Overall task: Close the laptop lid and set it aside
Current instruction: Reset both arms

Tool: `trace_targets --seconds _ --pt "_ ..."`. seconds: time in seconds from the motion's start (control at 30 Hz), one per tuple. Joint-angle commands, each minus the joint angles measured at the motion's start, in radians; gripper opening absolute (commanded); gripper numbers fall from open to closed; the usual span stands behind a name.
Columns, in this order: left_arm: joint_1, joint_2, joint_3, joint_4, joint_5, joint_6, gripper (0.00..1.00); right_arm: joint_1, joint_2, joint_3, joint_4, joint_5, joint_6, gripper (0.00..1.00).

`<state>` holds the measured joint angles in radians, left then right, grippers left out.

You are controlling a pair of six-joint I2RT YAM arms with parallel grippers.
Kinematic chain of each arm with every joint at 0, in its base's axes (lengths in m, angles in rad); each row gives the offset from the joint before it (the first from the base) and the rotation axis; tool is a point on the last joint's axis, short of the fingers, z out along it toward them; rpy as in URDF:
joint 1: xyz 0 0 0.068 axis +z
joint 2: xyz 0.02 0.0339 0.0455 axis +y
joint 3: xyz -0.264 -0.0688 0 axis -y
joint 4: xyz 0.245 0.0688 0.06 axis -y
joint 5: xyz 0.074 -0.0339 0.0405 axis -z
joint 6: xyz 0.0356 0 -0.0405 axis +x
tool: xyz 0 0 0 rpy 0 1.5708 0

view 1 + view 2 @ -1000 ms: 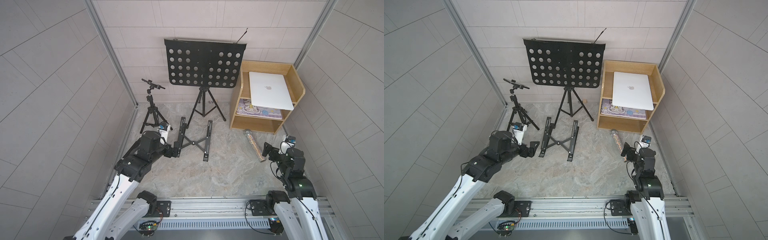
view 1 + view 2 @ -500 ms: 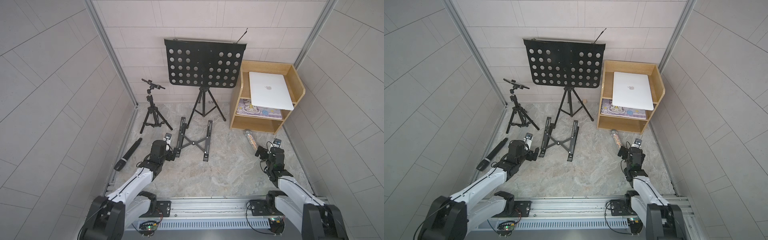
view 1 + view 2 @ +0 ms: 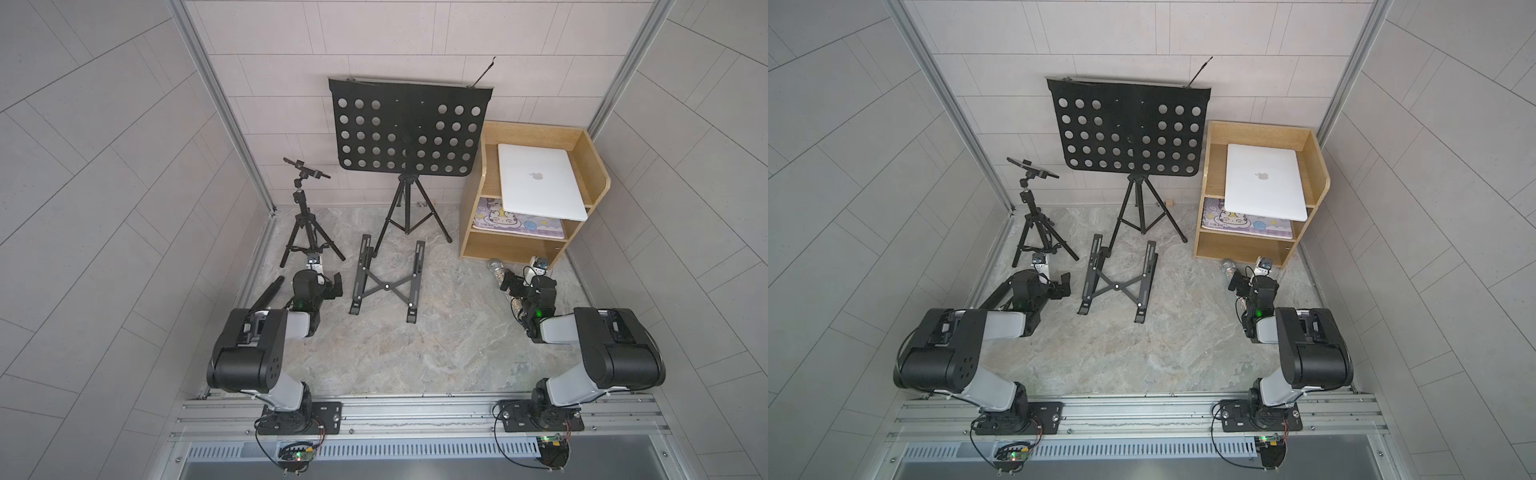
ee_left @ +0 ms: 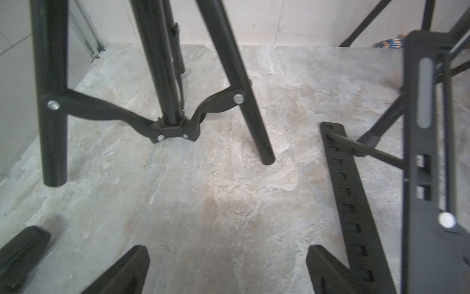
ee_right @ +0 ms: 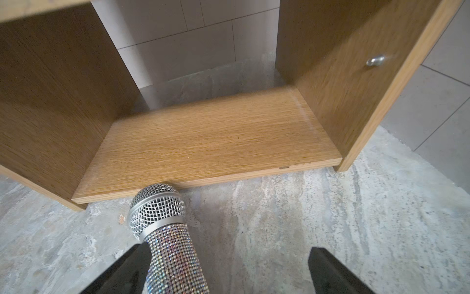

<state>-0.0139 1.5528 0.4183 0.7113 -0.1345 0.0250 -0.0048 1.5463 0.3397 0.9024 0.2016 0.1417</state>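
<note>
shut laptop [image 3: 540,183], logo up, on wooden shelf's [image 3: 592,166] top tier, upper right in both top views, overhanging cat book [image 3: 507,220]. left gripper [image 3: 316,280] left of centre, spread wide, empty. right gripper [image 3: 531,278] right of centre, spread wide, gripping nothing, microphone [image 5: 165,229] between fingers [image 5: 330,269].

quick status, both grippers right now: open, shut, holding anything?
Left gripper: open, holding nothing.
Right gripper: open, holding nothing; the microphone lies between its jaws, ungripped.
</note>
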Motion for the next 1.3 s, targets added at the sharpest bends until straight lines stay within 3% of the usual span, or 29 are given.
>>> trace_targets --seconds 0.0,0.3,0.53,1.27 --pt "-0.001 -0.001 0.019 0.078 0.046 -0.048 1.00 0.005 -0.008 0.025 0.004 0.014 -0.014 1.00" --pt "-0.002 -0.007 0.010 0.084 0.053 -0.042 1.00 0.009 -0.027 0.018 -0.002 0.003 -0.015 1.00" --pt "-0.002 0.002 0.002 0.117 0.053 -0.042 1.00 0.009 0.028 -0.218 0.500 -0.084 -0.056 1.00" --pt "-0.001 0.008 -0.004 0.135 0.055 -0.042 1.00 0.012 0.029 -0.229 0.507 -0.073 -0.056 1.00"
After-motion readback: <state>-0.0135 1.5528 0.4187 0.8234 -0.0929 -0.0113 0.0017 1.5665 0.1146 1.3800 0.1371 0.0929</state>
